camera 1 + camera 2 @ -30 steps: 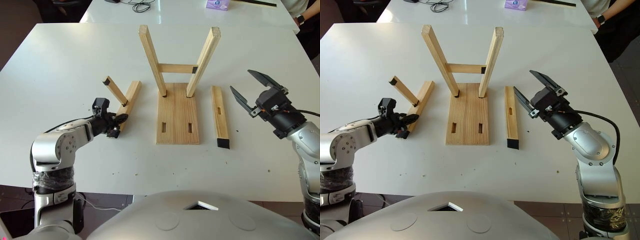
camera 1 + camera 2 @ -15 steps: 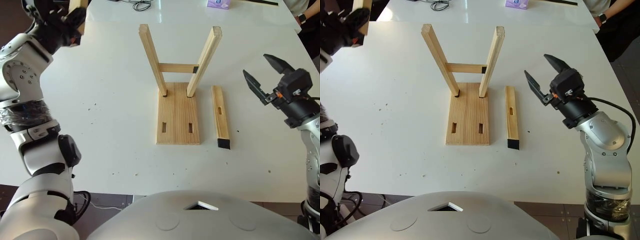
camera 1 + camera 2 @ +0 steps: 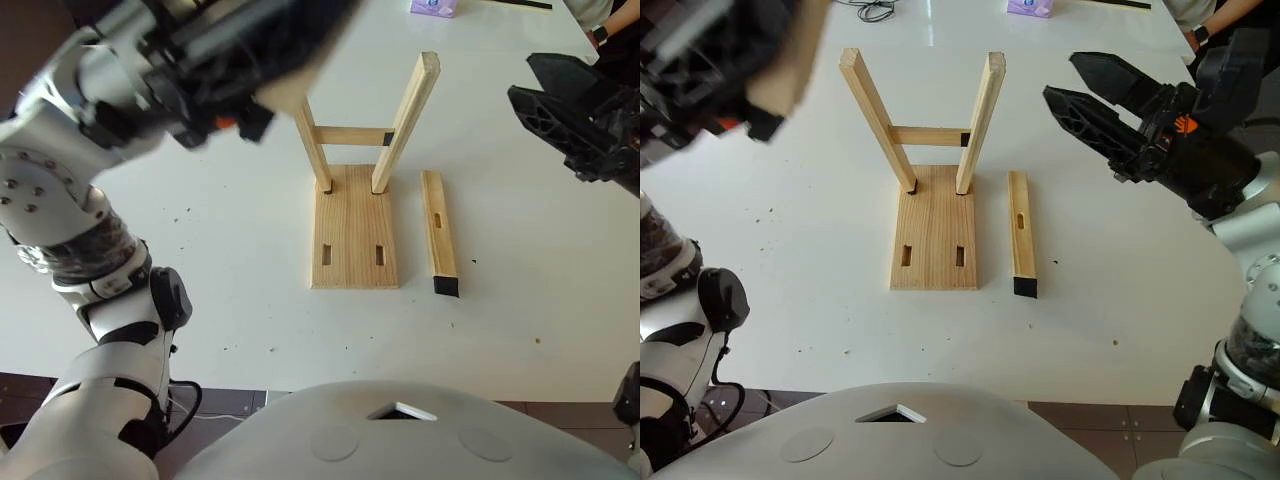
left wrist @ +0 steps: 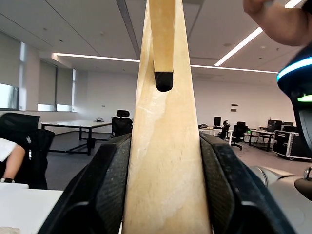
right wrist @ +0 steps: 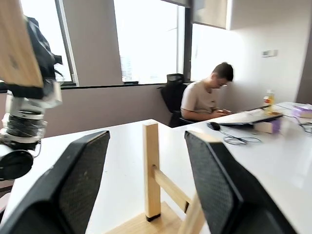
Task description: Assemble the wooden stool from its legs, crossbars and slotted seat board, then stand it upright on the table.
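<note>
You're roughly half done: two legs [image 3: 405, 120] and a crossbar [image 3: 350, 136] stand in the seat board [image 3: 354, 235]'s 12 o'clock slots. Your left tool [image 4: 165, 161] clamps a raised leg [image 4: 163, 112], seemingly with a crossbar stub. A loose leg [image 3: 439, 235] lies on the counter [image 3: 200, 260] at the board's 3 o'clock. Your right tool [image 3: 1060, 76] hangs apart, empty.

A purple box [image 3: 1031, 7] and black cables [image 3: 875, 11] lie on a second table [image 3: 940, 30] behind the white table [image 3: 790, 250].

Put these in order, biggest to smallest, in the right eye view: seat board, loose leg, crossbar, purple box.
1. seat board
2. loose leg
3. crossbar and purple box: too close to rank. The box sits farther away, and the picture's top edge cuts it off.
</note>
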`<state>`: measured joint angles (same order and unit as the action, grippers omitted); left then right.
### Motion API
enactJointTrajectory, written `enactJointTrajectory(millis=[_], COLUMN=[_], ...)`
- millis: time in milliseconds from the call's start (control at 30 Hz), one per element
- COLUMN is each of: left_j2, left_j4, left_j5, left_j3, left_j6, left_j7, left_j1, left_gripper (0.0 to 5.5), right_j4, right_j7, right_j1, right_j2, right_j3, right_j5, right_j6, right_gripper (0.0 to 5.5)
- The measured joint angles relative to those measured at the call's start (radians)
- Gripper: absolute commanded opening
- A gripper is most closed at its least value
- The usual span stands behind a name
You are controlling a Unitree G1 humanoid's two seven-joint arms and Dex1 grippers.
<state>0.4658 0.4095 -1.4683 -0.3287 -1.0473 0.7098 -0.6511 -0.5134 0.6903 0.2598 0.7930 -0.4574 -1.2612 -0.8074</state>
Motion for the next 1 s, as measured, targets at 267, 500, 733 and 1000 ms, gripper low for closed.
enactJointTrajectory(millis=[267,500,733,1000], left_j2=[-0.006,0.018,0.034,0.036], left_j4=[0.011,0.023,0.030,0.033], left_j5=[0.066,0.108,0.157,0.184], left_j3=[0.094,0.136,0.164,0.180], left_j6=[0.065,0.090,0.126,0.150], left_j7=[0.011,0.071,0.100,0.108], left_j1=[0.070,0.129,0.169,0.201], left_gripper=[2.02,2.02,2.02,2.02], right_j4=[0.054,0.080,0.101,0.104], right_j7=[0.023,-0.002,-0.034,-0.072], right_j1=[0.172,0.279,0.344,0.388], right_j2=[0.088,0.079,0.081,0.079], right_j3=[0.113,0.189,0.218,0.253], right_j5=[-0.192,-0.199,-0.315,-0.337], right_j6=[-0.124,-0.135,-0.175,-0.181], right_gripper=[4.24,4.24,4.24,4.24])
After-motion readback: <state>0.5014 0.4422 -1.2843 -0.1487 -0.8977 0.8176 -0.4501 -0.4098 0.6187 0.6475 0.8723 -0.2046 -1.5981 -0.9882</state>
